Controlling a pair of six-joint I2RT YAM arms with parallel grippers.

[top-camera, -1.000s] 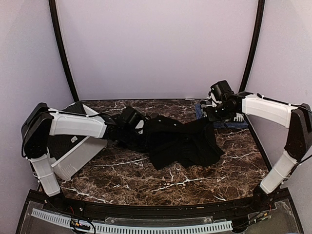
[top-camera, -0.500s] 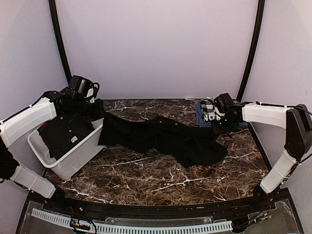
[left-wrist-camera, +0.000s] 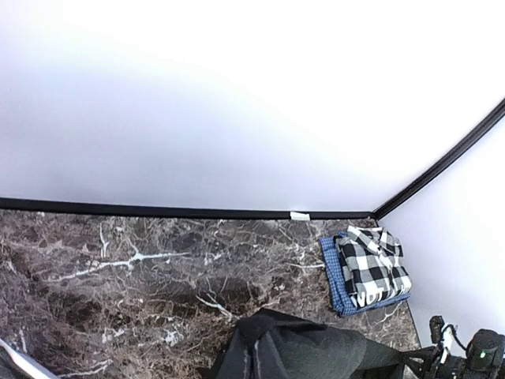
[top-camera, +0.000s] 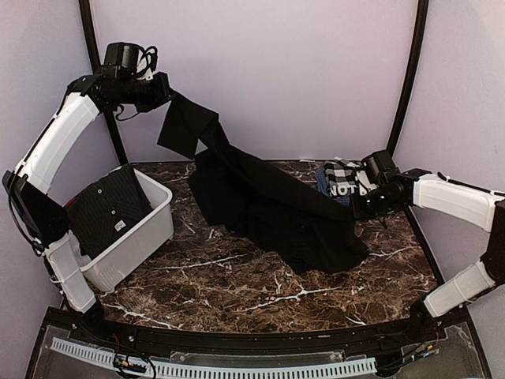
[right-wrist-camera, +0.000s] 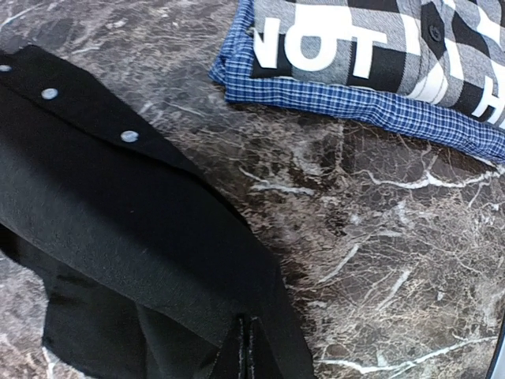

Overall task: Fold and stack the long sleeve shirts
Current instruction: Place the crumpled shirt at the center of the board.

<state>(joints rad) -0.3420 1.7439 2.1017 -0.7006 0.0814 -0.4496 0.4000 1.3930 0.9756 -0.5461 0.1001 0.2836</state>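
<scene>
A black long sleeve shirt [top-camera: 292, 229] is stretched between both grippers. My left gripper [top-camera: 164, 89] is raised high at the back left, shut on one end of it, and the cloth hangs down from there. My right gripper [top-camera: 357, 208] is low over the table at the right, shut on the other end. The rest of the shirt lies bunched on the marble. In the right wrist view the black cloth [right-wrist-camera: 118, 213] shows white buttons and runs into the shut jaws. A folded checked shirt lettered "NOT" [top-camera: 343, 181] [right-wrist-camera: 355, 47] [left-wrist-camera: 371, 268] lies at the back right.
A white plastic bin [top-camera: 150, 237] stands at the left with another dark shirt [top-camera: 102, 213] inside. The marble table [top-camera: 237, 292] is walled by pale panels with black corner posts [top-camera: 406, 79]. The right arm's wrist [left-wrist-camera: 473, 355] shows low in the left wrist view.
My left arm has swung from the table's middle out over the bin and then high up, lifting its end of the black shirt. My right gripper has come nearer and lower with the other end.
</scene>
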